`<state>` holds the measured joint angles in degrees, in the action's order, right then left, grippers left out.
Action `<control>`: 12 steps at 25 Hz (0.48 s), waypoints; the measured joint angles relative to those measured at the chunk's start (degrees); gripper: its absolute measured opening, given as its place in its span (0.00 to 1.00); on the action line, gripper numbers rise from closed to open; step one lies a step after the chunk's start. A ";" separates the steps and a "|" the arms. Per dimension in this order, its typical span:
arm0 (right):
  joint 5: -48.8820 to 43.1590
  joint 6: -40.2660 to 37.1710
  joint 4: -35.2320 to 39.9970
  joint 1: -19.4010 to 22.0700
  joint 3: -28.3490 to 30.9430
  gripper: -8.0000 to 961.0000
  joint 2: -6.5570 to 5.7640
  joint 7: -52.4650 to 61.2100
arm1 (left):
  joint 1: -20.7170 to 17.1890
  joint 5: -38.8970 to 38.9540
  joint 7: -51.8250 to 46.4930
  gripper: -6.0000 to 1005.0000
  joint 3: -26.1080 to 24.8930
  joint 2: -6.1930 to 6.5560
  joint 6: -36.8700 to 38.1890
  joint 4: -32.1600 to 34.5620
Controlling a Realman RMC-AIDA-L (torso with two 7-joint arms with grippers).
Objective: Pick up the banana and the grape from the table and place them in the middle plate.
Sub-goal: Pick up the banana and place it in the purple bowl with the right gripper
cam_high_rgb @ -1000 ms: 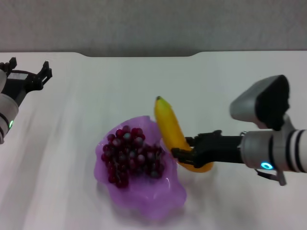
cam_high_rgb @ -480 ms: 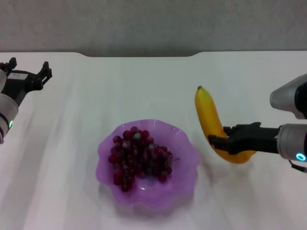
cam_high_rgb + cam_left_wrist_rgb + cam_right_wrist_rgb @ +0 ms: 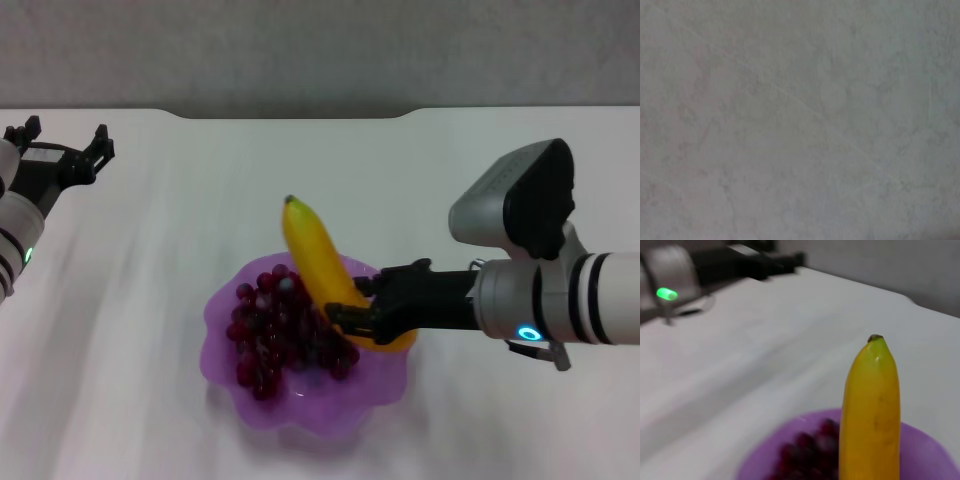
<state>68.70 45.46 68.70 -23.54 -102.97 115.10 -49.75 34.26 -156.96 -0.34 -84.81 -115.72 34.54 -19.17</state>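
Observation:
The purple scalloped plate sits on the white table near the front middle. The bunch of dark red grapes lies inside it. My right gripper is shut on the lower end of the yellow banana and holds it over the plate's right part, stem end pointing away. I cannot tell whether the banana touches the grapes. The right wrist view shows the banana above the plate and the grapes. My left gripper is open and empty at the far left.
The table's far edge with its rounded notch runs along the back, with a grey wall behind it. The left arm shows far off in the right wrist view. The left wrist view shows only a plain pale surface.
My right gripper has moved left with the banana, from beside the plate's right rim to over the plate. The left arm has stayed put.

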 joint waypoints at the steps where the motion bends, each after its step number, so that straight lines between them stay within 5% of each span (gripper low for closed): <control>1: 1.31 0.00 0.13 -0.19 -0.47 0.54 -0.05 -0.65 | -0.01 0.02 0.02 0.89 0.00 0.00 0.00 0.00; 12: 2.70 -3.73 -4.88 -2.72 -1.93 0.59 0.13 -2.61 | 0.11 0.27 0.08 0.89 -0.01 -0.03 0.00 -0.17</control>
<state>71.40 41.73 63.82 -26.25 -104.90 115.22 -52.36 34.37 -156.68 -0.26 -84.83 -115.75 34.54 -19.33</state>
